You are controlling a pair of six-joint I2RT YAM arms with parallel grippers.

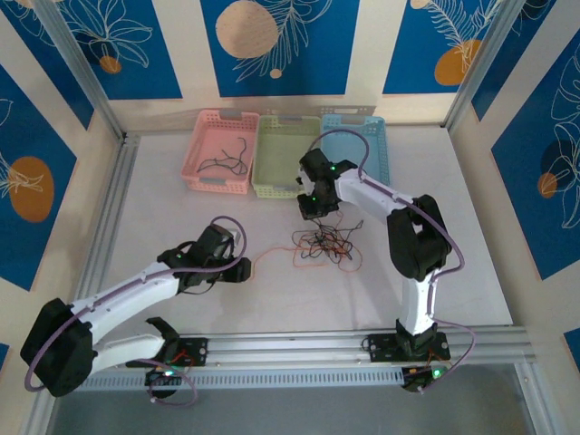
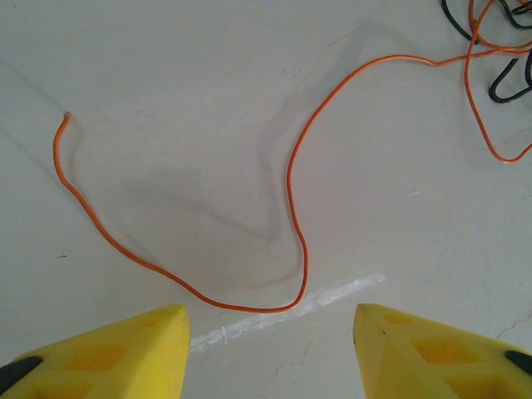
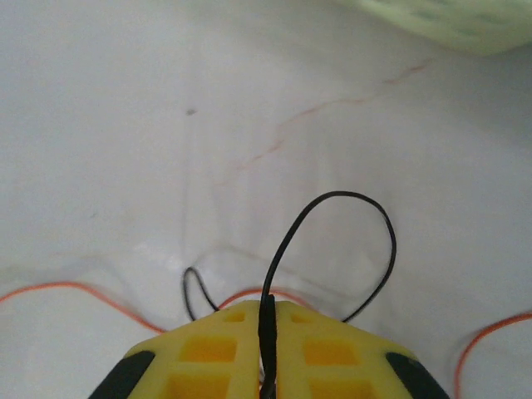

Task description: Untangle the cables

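White tabletop [image 1: 471, 263], three baskets: pink basket [image 1: 210, 186] left of the green basket [image 1: 272, 188], blue basket [image 1: 353, 121] right of it. One black cable [image 1: 227, 163] lies in the pink; the tangle [image 1: 324, 245] in front of the green basket looks mostly knotted. Your right pincer [image 3: 268, 309] is clenched on a black strand [image 3: 366, 204]; your left pincer [image 2: 270, 320] hangs released above one orange cable [image 2: 291, 183].

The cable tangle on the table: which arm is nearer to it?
The right arm: its jaws grip a black cable at the tangle's far edge. The left arm is apart, on the tangle's left.
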